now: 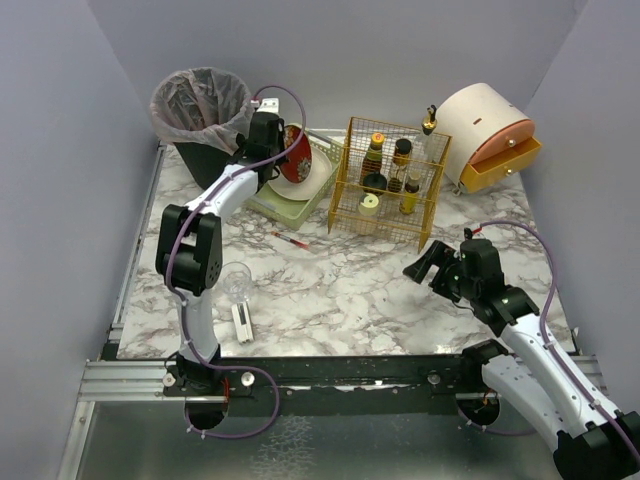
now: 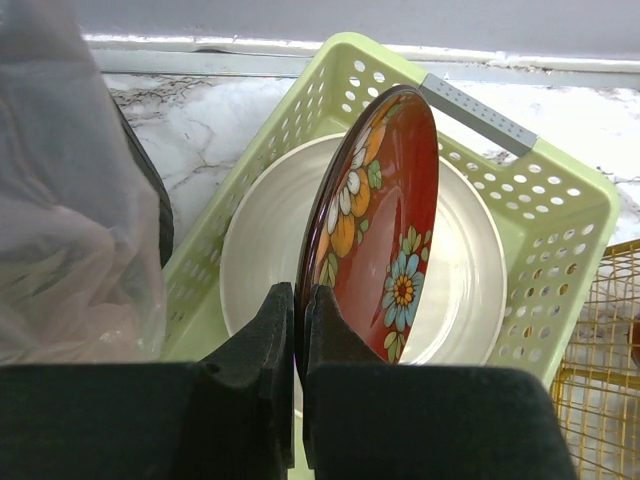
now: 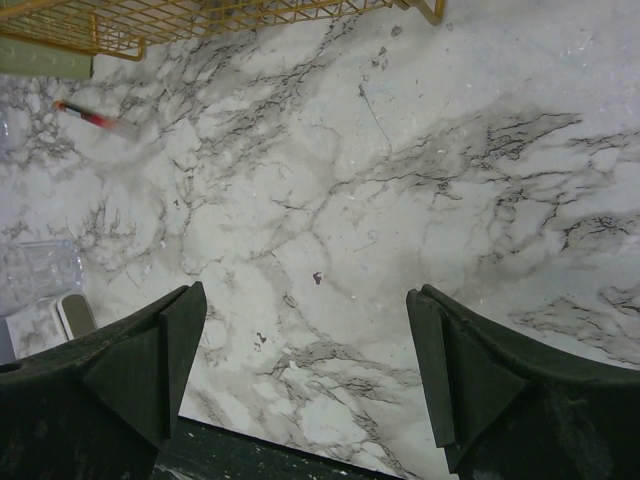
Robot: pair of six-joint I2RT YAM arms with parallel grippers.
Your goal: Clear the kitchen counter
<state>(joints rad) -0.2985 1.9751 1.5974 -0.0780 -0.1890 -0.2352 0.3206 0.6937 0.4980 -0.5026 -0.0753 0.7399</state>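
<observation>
Your left gripper (image 2: pixel 300 305) pinches the red plate (image 2: pixel 385 220) at the eleven-o'clock tray (image 2: pixel 572 200), right gripper (image 3: pixel 305 345) open; lay it flat, release.

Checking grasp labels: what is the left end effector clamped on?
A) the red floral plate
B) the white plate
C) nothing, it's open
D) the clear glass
A: the left wrist view shows the left end effector shut on the rim of the red floral plate, which stands on edge over the white plate lying in the pale green tray.
</observation>
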